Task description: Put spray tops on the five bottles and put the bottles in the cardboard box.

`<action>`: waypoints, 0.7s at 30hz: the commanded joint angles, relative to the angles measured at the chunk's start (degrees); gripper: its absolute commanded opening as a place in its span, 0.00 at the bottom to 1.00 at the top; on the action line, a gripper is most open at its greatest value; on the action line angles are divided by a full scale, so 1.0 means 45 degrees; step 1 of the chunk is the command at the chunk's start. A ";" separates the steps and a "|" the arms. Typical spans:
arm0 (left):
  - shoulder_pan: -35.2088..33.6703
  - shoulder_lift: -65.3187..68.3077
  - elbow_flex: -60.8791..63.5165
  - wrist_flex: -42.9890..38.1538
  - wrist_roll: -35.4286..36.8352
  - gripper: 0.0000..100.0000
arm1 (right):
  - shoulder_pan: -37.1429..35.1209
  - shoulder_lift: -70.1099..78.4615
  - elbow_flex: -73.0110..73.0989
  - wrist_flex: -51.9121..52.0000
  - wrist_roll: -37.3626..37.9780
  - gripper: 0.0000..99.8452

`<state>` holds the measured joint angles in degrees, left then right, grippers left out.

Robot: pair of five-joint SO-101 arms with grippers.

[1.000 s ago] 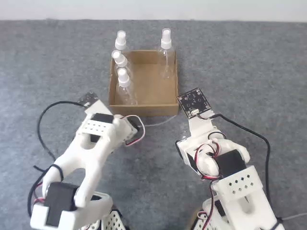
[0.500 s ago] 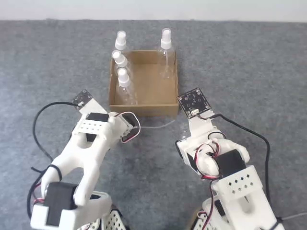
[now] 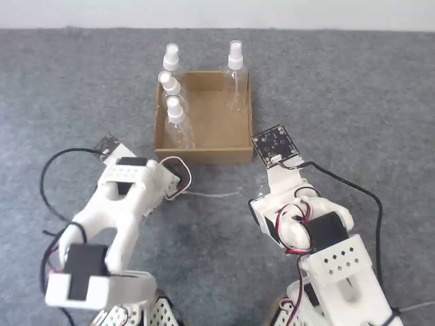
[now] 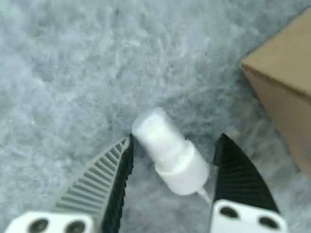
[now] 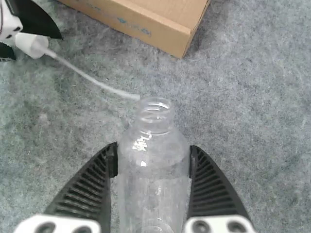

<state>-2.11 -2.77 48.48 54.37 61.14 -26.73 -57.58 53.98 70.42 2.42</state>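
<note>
My left gripper (image 4: 175,141) is open around a white spray top (image 4: 172,154), which lies tilted between the fingers just above the grey carpet. In the high view that gripper (image 3: 171,178) sits near the front left corner of the cardboard box (image 3: 204,155), and the top's thin tube (image 3: 212,195) trails rightwards. My right gripper (image 5: 153,149) is shut on a clear bottle (image 5: 153,165) with an open neck. The tube's end (image 5: 130,95) lies close beside that neck. Several capped bottles (image 3: 175,112) stand in the box.
The box corner (image 4: 286,87) is close to the left gripper. The right arm (image 3: 302,224) and its wrist camera board (image 3: 275,146) stand in front of the box's right corner. Black cables (image 3: 61,176) loop on the carpet beside both arms.
The left arm has shifted slightly left, nudging the spray top and its tube along. The right arm has not moved.
</note>
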 commanded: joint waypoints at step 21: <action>-0.1094 -0.0469 -0.1670 0.2012 0.0059 0.01 | 0.0147 -0.0342 -0.0137 -0.0147 0.0020 0.03</action>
<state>-6.59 1.01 40.04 61.67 61.05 -26.73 -57.58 53.98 70.42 2.42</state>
